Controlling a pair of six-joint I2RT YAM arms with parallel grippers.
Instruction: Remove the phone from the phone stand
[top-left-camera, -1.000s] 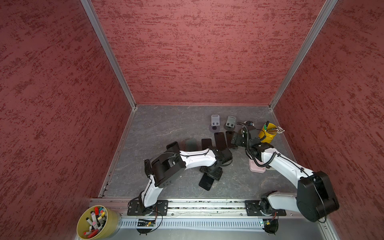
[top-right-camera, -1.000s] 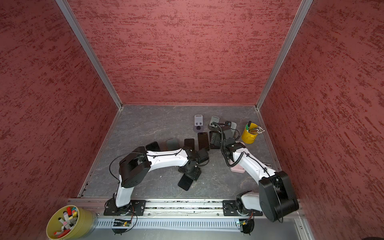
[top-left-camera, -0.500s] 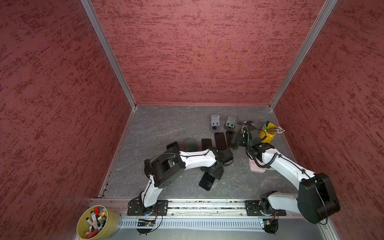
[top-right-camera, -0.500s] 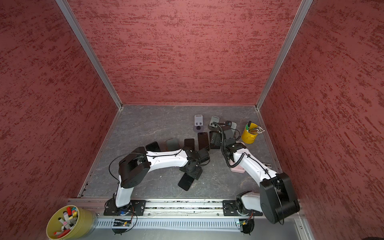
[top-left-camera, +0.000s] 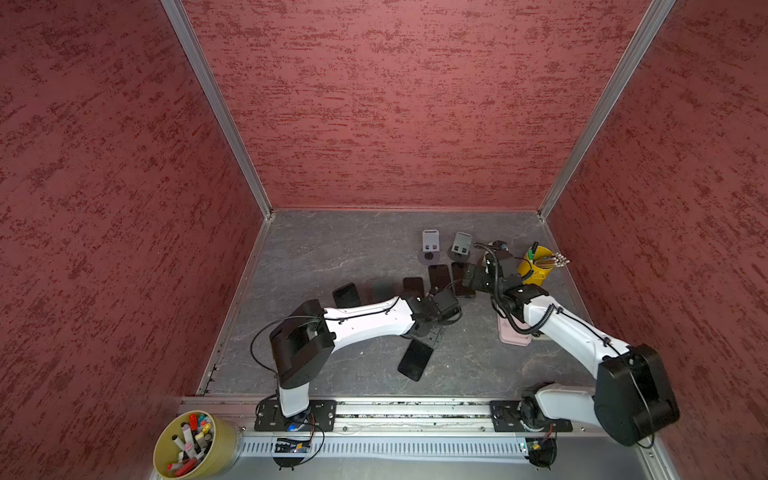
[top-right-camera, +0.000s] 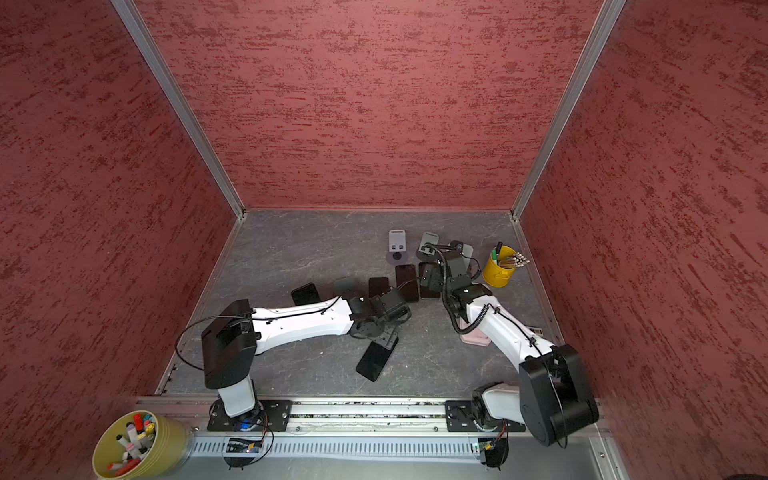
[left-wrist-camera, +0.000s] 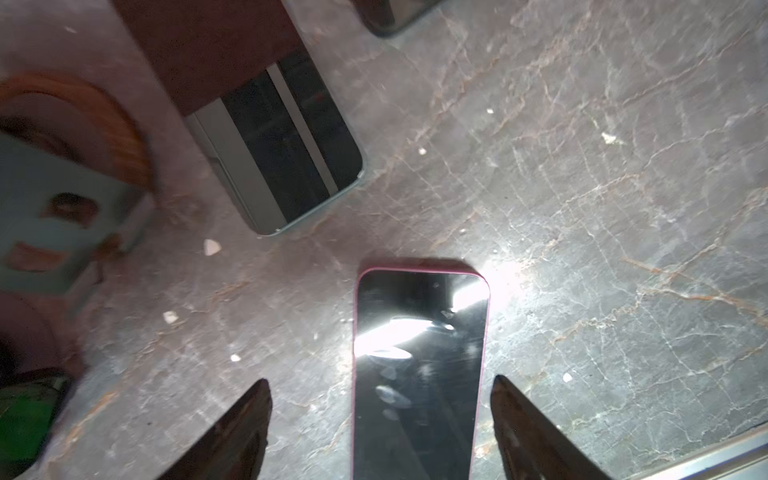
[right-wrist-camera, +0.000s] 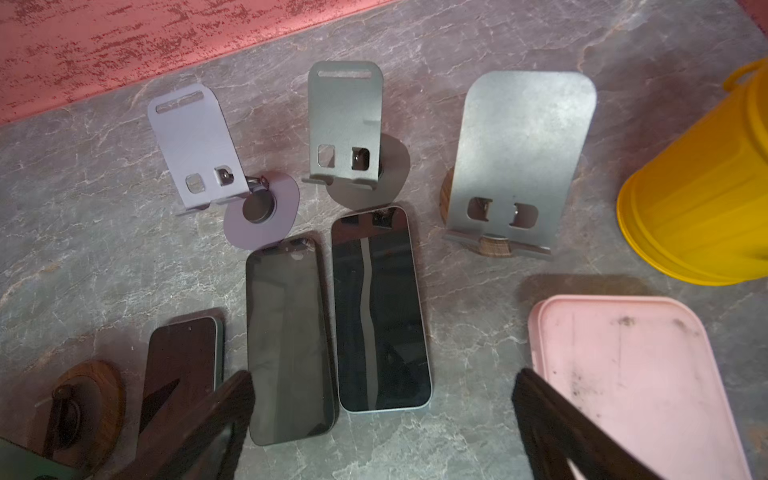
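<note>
Phone (left-wrist-camera: 419, 374), pink-rimmed with dark screen: lies flat, face up on the desk (left-wrist-camera: 582, 166). Lilac stand (right-wrist-camera: 195, 153), grey stand (right-wrist-camera: 347, 124), silver stand (right-wrist-camera: 519, 158): upright, bare, side by side.

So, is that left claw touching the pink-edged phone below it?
Apart. The left wrist view shows table between the pink-edged phone and each finger of the left gripper.

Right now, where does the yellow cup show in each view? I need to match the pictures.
In both top views: the yellow cup stands far back on the table, close to the right wall.
Left wrist: not in it.
Right wrist: cut off by the frame edge, just beyond the tray.
Shared landmark: the pink tray, nearer the robot's base than the cup.
</note>
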